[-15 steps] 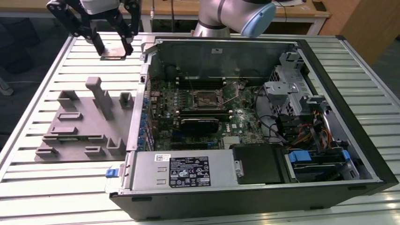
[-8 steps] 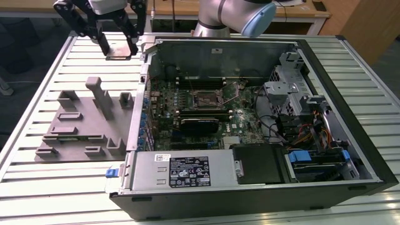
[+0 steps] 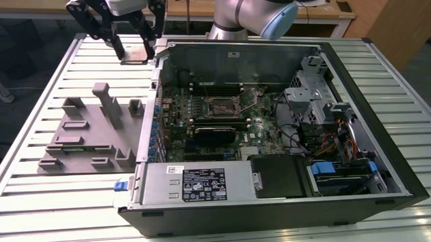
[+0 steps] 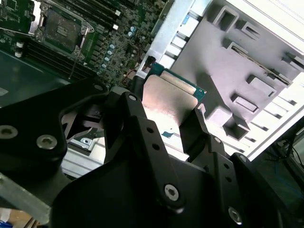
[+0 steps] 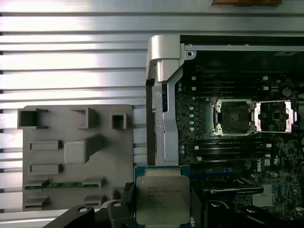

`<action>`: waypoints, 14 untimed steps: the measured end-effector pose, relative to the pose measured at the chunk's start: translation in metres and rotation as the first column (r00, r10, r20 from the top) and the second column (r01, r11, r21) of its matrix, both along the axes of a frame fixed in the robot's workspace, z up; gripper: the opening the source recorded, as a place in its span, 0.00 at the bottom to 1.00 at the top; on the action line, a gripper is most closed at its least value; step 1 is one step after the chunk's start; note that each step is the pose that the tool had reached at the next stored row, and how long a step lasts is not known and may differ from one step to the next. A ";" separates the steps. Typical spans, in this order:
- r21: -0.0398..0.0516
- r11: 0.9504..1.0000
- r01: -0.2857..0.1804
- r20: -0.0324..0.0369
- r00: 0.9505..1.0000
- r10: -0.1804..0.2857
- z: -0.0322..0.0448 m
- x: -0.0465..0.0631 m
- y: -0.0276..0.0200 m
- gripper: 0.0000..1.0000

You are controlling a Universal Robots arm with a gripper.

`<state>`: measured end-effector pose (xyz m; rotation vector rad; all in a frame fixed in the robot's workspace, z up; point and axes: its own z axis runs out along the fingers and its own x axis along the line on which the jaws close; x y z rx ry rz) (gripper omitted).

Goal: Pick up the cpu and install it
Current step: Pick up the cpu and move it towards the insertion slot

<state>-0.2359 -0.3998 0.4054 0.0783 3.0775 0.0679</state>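
The cpu, a flat square chip with a silvery top and a green rim, hangs in the air. My gripper is shut on it, one black finger on each side. In the exterior view it sits high at the left, over the slatted table just outside the computer case's back corner. In both wrist views the cpu lies between the fingers. The motherboard's socket lies open in the case, its frame and lever lifted, well apart from the chip.
The open computer case lies on its side on the slatted table, with cables and drive bays at the exterior view's right. A grey fixture tray with raised posts stands beside the case at the exterior view's left.
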 end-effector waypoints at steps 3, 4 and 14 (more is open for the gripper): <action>0.000 1.000 0.000 0.000 1.000 0.000 0.0000 0.004 0.0000 0.55; 0.000 1.000 0.000 0.000 1.000 0.000 0.0000 0.006 0.0000 0.55; 0.000 1.000 0.000 0.000 1.000 0.000 0.0000 0.021 0.0001 0.55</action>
